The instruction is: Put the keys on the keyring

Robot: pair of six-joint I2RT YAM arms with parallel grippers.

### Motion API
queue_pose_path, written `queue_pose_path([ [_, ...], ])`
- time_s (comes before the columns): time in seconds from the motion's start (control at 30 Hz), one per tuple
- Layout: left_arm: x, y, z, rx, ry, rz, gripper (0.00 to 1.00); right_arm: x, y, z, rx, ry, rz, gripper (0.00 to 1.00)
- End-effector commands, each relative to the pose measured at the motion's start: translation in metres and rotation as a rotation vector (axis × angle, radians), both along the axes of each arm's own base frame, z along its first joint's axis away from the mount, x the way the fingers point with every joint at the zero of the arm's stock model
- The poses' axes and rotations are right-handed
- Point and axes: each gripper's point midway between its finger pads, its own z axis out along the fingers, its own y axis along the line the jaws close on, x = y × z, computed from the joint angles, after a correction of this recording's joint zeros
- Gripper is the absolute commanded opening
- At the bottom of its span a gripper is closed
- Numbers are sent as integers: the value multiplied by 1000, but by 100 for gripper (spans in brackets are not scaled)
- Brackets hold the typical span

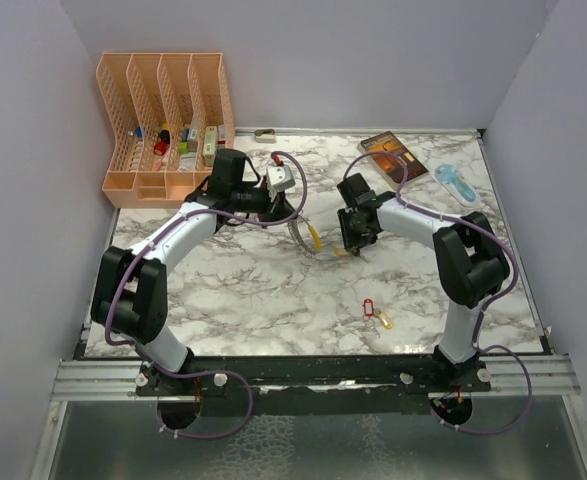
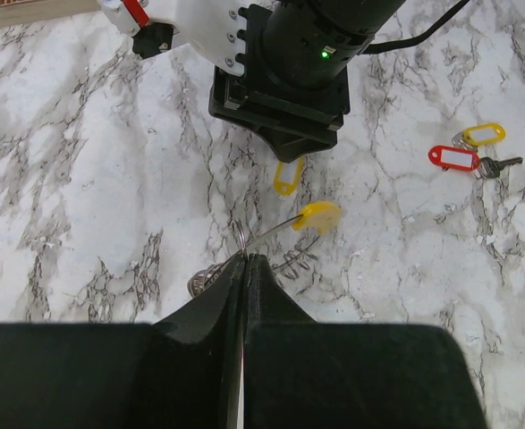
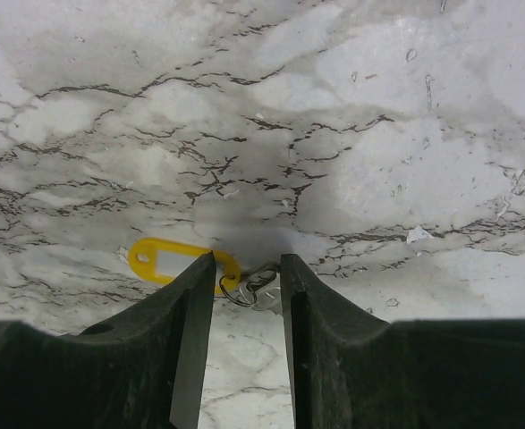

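Note:
My left gripper is shut on the keyring, a silvery wire loop with a curved yellow segment. In the top view it holds the ring near the table's middle. My right gripper is open just to the right of it, its fingertips either side of a small metal key with a yellow tag lying on the marble. That tag also shows in the left wrist view. Two more keys, red-tagged and yellow-tagged, lie together nearer the front.
An orange file organiser stands at the back left. A brown book and a blue plastic object lie at the back right. A small object lies by the back wall.

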Motion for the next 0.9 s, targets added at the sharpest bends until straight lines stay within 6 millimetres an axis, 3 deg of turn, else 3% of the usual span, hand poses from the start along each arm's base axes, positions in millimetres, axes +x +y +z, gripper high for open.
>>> queue_pose_path([
  [0.0, -1, 3, 15, -24, -42, 2, 0, 2, 9, -10, 16, 9, 40, 35],
  [0.37, 1, 3, 14, -26, -39, 3, 0, -11, 0, -10, 5, 28, 10, 18],
  [0.5, 0, 3, 13, -25, -38, 3, 0, -12, -1, -3, 9, 12, 6, 19],
  [0.67, 2, 3, 14, -25, -37, 6, 0, -11, -2, 12, 23, -20, 14, 27],
  [0.87, 2, 3, 13, -25, -34, 7, 0, -14, -6, 17, 10, -30, 31, 28],
])
